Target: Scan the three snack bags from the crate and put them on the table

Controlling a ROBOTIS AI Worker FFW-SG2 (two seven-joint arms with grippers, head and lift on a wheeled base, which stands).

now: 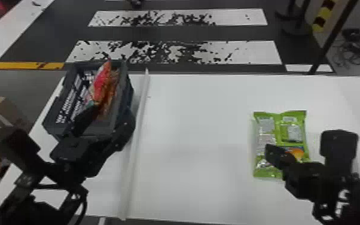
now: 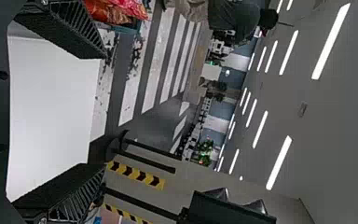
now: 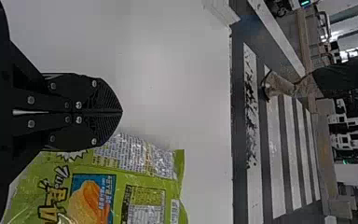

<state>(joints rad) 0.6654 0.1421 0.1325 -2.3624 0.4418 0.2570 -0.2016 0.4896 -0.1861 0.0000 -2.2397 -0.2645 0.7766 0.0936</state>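
And here's the left gripper (image 1: 112, 113), fingers spread wide, at the near end of the crate (image 1: 130, 92), up by the table's (image 1: 194, 134) far left corner! A red bag (image 1: 101, 82) leans inside, by the crate's far edge. Over right, the clenched right gripper (image 1: 269, 149) hovers at the green bag (image 1: 264, 125), flat below the table's far edge.

Seems to be large indoor hall, maybe lab or test space: white crosswalk stripes (image 1: 254, 52) on dark floor (image 1: 188, 33), long ceiling lights (image 2: 278, 163), yellow-black striped bar (image 2: 135, 174).
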